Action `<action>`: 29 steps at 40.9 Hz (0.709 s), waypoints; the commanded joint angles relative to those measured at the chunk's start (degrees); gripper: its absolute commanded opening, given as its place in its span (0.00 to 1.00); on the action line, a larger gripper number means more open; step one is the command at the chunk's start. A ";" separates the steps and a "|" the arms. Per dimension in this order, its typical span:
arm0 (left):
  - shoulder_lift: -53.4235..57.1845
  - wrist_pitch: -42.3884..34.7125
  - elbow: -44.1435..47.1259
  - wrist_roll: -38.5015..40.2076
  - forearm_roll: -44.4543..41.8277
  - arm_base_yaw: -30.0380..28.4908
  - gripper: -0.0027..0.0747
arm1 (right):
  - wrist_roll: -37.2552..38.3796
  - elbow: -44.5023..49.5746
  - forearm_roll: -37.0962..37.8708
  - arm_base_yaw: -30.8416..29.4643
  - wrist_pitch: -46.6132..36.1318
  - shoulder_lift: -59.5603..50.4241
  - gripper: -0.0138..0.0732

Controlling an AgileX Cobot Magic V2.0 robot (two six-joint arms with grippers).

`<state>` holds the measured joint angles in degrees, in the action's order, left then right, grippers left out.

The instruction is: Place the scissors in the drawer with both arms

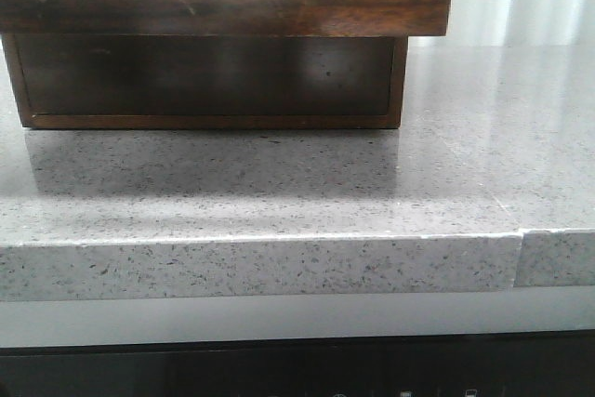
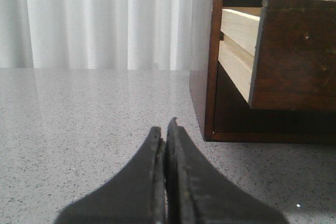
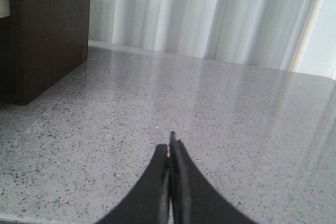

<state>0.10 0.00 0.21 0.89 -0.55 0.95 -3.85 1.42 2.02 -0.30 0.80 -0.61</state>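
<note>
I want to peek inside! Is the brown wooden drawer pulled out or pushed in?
Pulled out. In the left wrist view the reddish-brown wooden drawer juts forward of its dark wooden cabinet, baring a pale wooden side. Its inside is hidden.

My front camera is sitting low and close, looking forward across the table (image 1: 279, 202) at the cabinet (image 1: 214, 81) filling the upper left of the frame. Both wrist cameras are skimming just above the table, looking past their fingers (image 2: 181, 182) toward the curtain (image 3: 210, 14); each is catching the cabinet's side.
</note>
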 commanded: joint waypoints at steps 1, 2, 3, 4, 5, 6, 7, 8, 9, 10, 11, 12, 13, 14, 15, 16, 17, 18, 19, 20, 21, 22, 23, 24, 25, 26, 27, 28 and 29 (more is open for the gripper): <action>1.21 -4.76 1.47 0.51 0.55 0.08 0.01 | -0.01 0.09 -0.33 0.41 -5.07 -0.98 0.08; 1.21 -4.76 1.47 0.51 0.55 0.08 0.01 | -0.01 0.09 -0.38 0.48 -5.01 -0.98 0.08; 1.21 -4.76 1.47 0.51 0.55 0.08 0.01 | -0.01 0.09 -0.38 0.48 -4.95 -0.98 0.08; 1.21 -4.76 1.47 0.51 0.55 0.08 0.01 | -0.01 0.09 -0.38 0.48 -4.76 -0.98 0.08; 1.21 -4.76 1.47 0.51 0.55 0.08 0.01 | -0.01 0.09 -0.38 0.48 -4.57 -0.98 0.08; 1.21 -4.76 1.47 0.51 0.55 0.08 0.01 | -0.01 0.09 -0.45 0.48 -4.24 -0.98 0.08; 1.21 -4.76 1.47 0.51 0.55 0.08 0.01 | -0.01 0.09 -0.52 0.48 -3.97 -0.98 0.08; 1.21 -4.76 1.47 0.51 0.55 0.08 0.01 | -0.01 0.09 -0.52 0.48 -3.66 -0.98 0.08; 1.21 -4.76 1.47 0.51 0.55 0.08 0.01 | -0.01 0.09 -0.58 0.48 -3.48 -0.98 0.08; 1.21 -4.76 1.47 0.51 0.55 0.08 0.01 | -0.01 0.09 -0.58 0.48 -3.41 -0.98 0.08; 1.21 -4.76 1.47 0.51 0.55 0.08 0.01 | -0.01 0.09 -0.58 0.48 -3.41 -0.98 0.08; 1.21 -4.76 1.47 0.51 0.55 0.08 0.01 | -0.01 0.09 -0.67 0.48 -3.41 -0.98 0.08; 1.21 -4.76 1.47 0.51 0.55 0.08 0.01 | 0.03 0.09 -1.12 0.48 -3.47 -0.98 0.08; 1.21 -4.76 1.47 0.51 0.55 0.08 0.01 | 0.03 0.09 -2.02 0.48 -3.68 -0.98 0.08; 1.21 -4.76 1.47 0.51 0.55 0.08 0.01 | 0.03 0.09 -2.58 0.48 -3.77 -0.98 0.08; 1.21 -4.76 1.47 0.51 0.55 0.08 0.01 | 0.03 0.09 -3.36 0.48 -3.88 -0.98 0.08; 1.21 -4.76 1.47 0.51 0.55 0.08 0.01 | 0.03 0.09 -3.95 0.48 -3.82 -0.98 0.08; 1.21 -4.76 1.47 0.51 0.55 0.08 0.01 | 0.03 0.09 -4.85 0.48 -3.62 -0.98 0.08; 1.21 -4.76 1.47 0.51 0.55 0.08 0.01 | 0.03 0.09 -5.55 0.48 -3.62 -0.98 0.08; 1.21 -4.76 1.47 0.51 0.55 0.08 0.01 | 0.03 0.09 -6.12 0.48 -3.62 -0.98 0.08; 1.21 -4.76 1.47 0.51 0.55 0.08 0.01 | 0.03 0.09 -6.34 0.48 -3.62 -0.98 0.08; 1.21 -4.76 1.47 0.51 0.55 0.08 0.01 | 0.03 0.09 -6.34 0.48 -3.62 -0.98 0.08; 1.21 -4.76 1.47 0.51 0.55 0.08 0.01 | 0.03 0.09 -6.34 0.48 -3.62 -0.98 0.08; 1.21 -4.76 1.47 0.51 0.55 0.08 0.01 | 0.03 0.09 -6.34 0.48 -3.62 -0.98 0.08; 1.21 -4.76 1.47 0.51 0.55 0.08 0.01 | 0.03 0.09 -6.34 0.48 -3.62 -0.98 0.08; 1.21 -4.76 1.47 0.51 0.55 0.08 0.01 | 0.03 0.09 -6.26 0.48 -3.68 -0.98 0.08; 1.21 -4.76 1.47 0.51 0.55 0.08 0.01 | 0.03 0.09 -6.26 0.48 -3.68 -0.98 0.08; 1.21 -4.76 1.47 0.51 0.55 0.08 0.01 | 0.03 0.09 -6.26 0.48 -3.68 -0.98 0.08; 1.21 -4.76 1.47 0.51 0.55 0.08 0.01 | 0.03 0.09 -6.26 0.48 -3.68 -0.98 0.08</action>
<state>0.10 0.00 0.21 0.89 -0.55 0.95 -3.85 1.42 -3.77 0.05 1.36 -0.61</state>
